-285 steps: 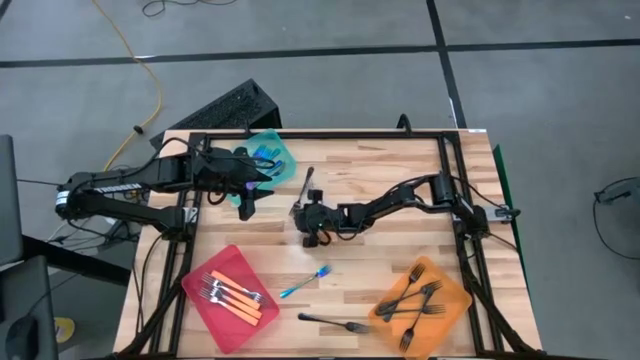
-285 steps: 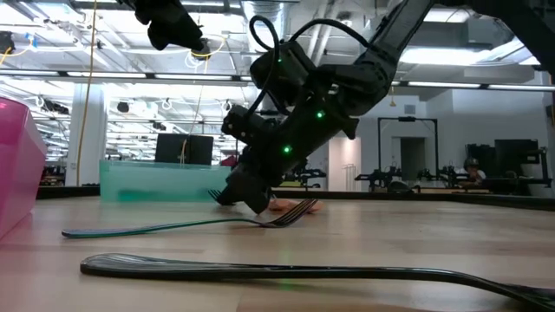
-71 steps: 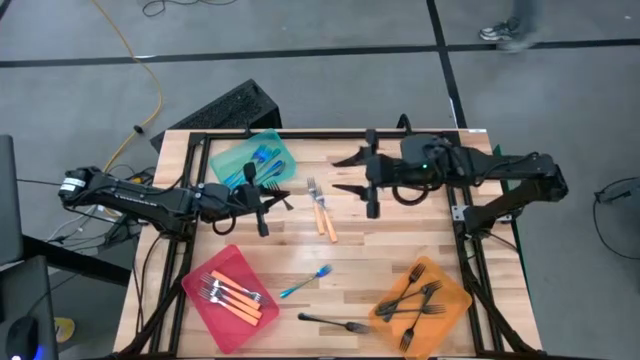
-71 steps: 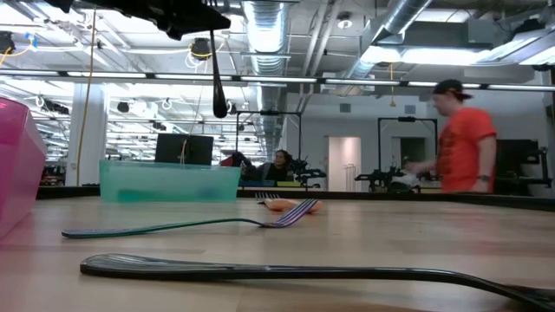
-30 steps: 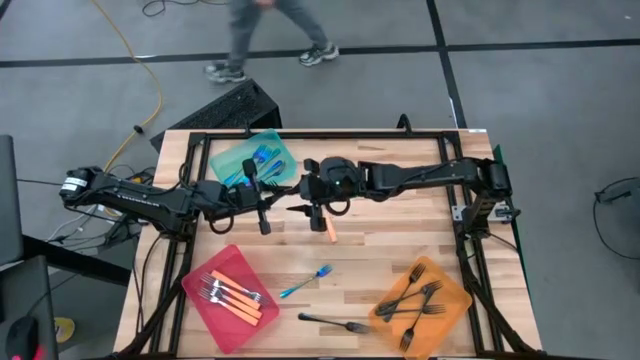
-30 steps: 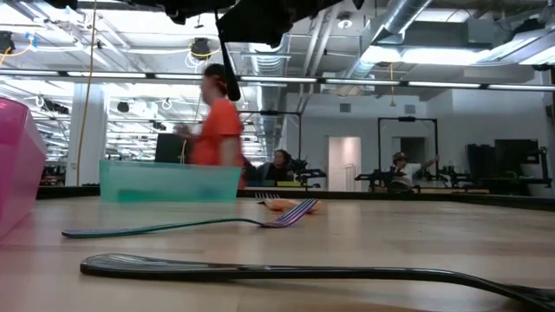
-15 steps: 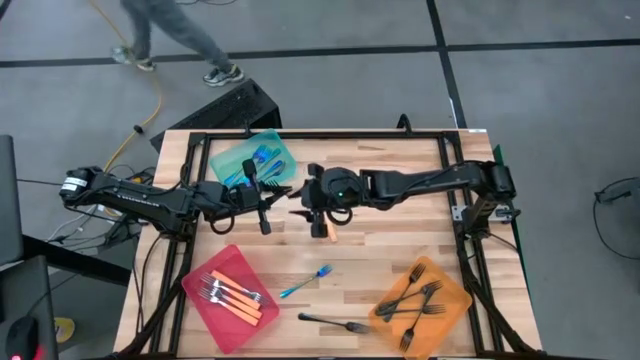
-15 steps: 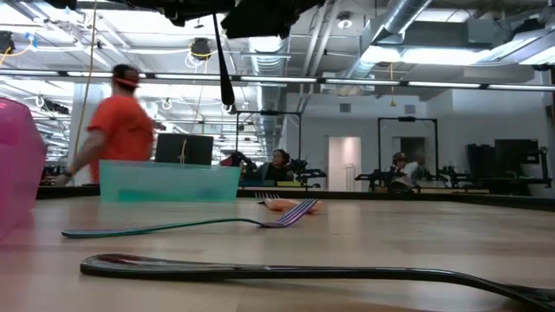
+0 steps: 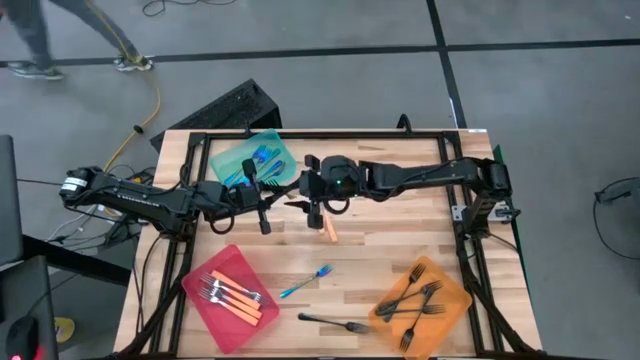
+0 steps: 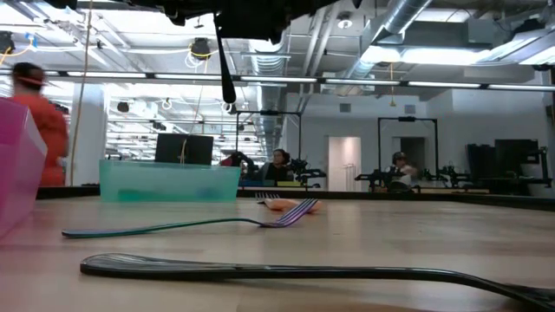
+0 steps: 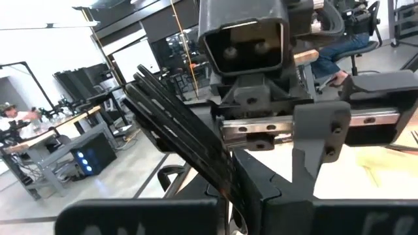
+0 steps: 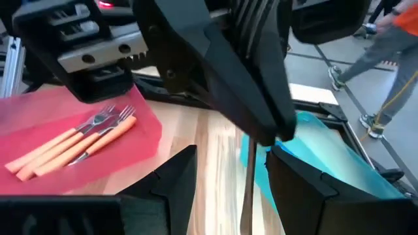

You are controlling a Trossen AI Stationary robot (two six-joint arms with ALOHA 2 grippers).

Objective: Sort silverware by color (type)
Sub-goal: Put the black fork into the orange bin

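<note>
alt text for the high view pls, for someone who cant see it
Overhead view of a wooden table: the right end effector, open, hovers over an orange-handled fork near the centre, and the left end effector, shut on a black fork, sits beside it. A teal tray, red tray and orange tray hold sorted forks; a blue fork and another black fork lie loose.

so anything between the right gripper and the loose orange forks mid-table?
Nothing visible. The right gripper hangs open above the orange forks, with only air below it. The left gripper, shut on a black fork, is close alongside but not in that path.
</note>
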